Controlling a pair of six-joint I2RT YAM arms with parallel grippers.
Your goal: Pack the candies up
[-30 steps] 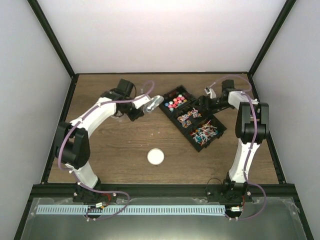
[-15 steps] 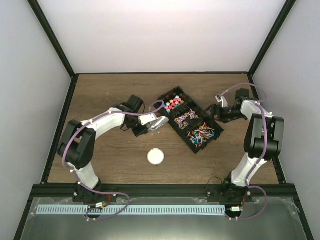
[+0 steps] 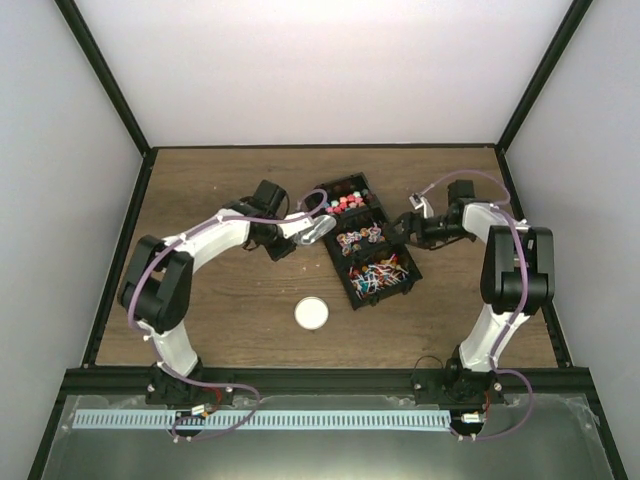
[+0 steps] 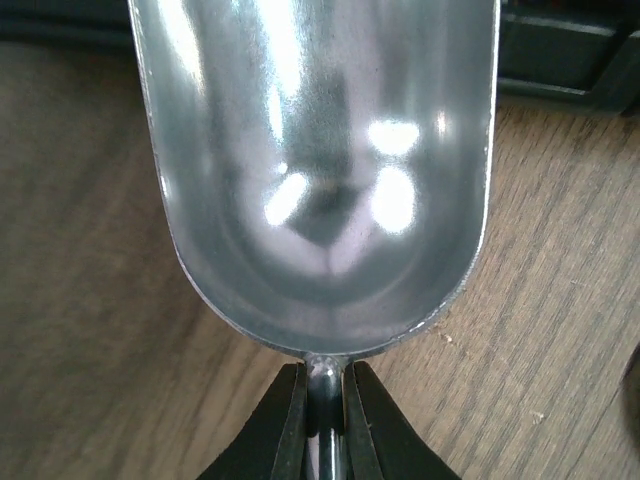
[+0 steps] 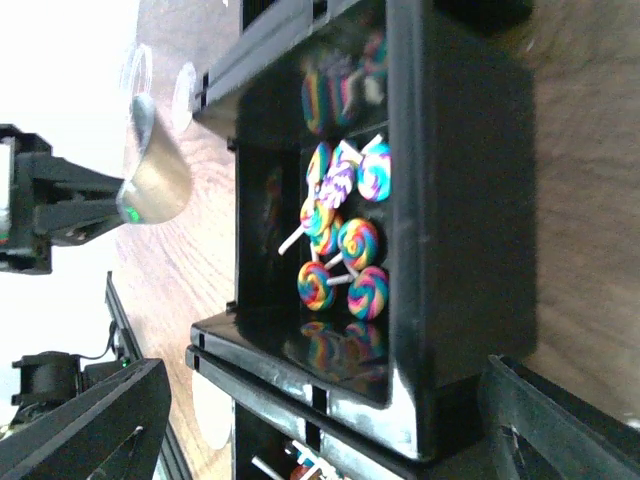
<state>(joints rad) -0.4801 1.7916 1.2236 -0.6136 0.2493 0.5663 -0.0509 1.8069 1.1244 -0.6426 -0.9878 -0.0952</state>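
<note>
Two robot arms reach over a brown wooden bench (image 3: 220, 320), seen from above and behind.

On the left, the left claw (image 4: 322, 385) is closed tight on the thin handle of one shiny metal scoop (image 4: 320, 170). The bowl of the scoop holds nothing and points at the left wall of one black tray (image 5: 460, 200).

One round white lid (image 3: 312, 314) lies alone nearer the front, well apart from everything, with bare wood all around it.

The tray has three compartments in a row, and all the candies (image 3: 345, 204) are inside them. Round ones are at the far end, swirl lollipops (image 5: 340, 240) are in the middle, and thin stick ones are at the near end. There are too many to count surely.

On the right, the right claw (image 3: 407, 228) is spread wide at the tray's right wall. I cannot tell whether it touches. That arm stands close to the bench's right edge.

Since half a second ago, the tray has swung straighter and slid left. The scoop has drawn in toward the tray's far left corner. The right claw has closed in on the tray, and the lid has not moved.
</note>
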